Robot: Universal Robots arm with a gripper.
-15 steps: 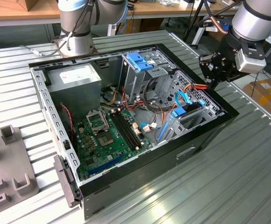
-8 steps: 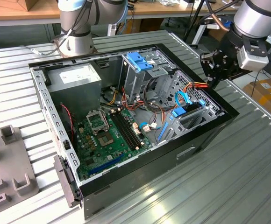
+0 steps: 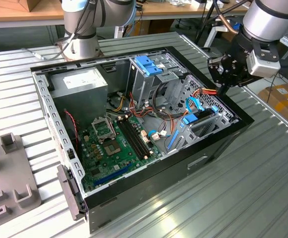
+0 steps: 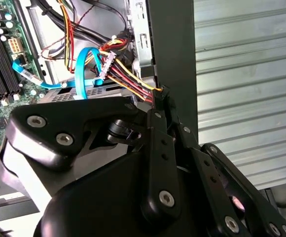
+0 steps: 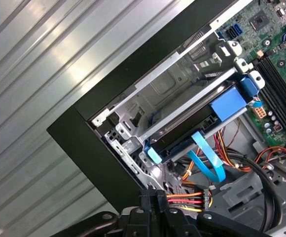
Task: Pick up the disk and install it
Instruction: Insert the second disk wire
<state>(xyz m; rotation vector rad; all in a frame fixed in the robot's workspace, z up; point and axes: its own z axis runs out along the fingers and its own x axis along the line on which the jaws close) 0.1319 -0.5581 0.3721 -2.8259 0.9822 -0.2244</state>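
Note:
The disk [image 3: 203, 120], a dark flat drive in a bright blue caddy, lies inside the metal bay at the exterior view's right end of the open computer case [image 3: 218, 144]. In the first wrist view the disk [image 5: 192, 129] sits slotted in that bay, with a blue ribbon cable [image 5: 207, 158] hanging from it. My gripper [image 3: 222, 91] hovers just above the case's right wall, beside the bay, with nothing of the disk in it. Its fingertips [image 4: 161, 93] are nearly closed, and a bundle of red, yellow and orange wires [image 4: 133, 81] ends right at them. Whether the wires are pinched I cannot tell.
The case lies on a ribbed metal table [image 3: 233, 198]. Inside are a motherboard [image 3: 114, 144], a power supply [image 3: 79, 82] and a fixed blue bracket [image 3: 149, 64] on a cage. A grey fixture [image 3: 7, 173] stands at the left; a second arm's base [image 3: 82, 34] stands behind.

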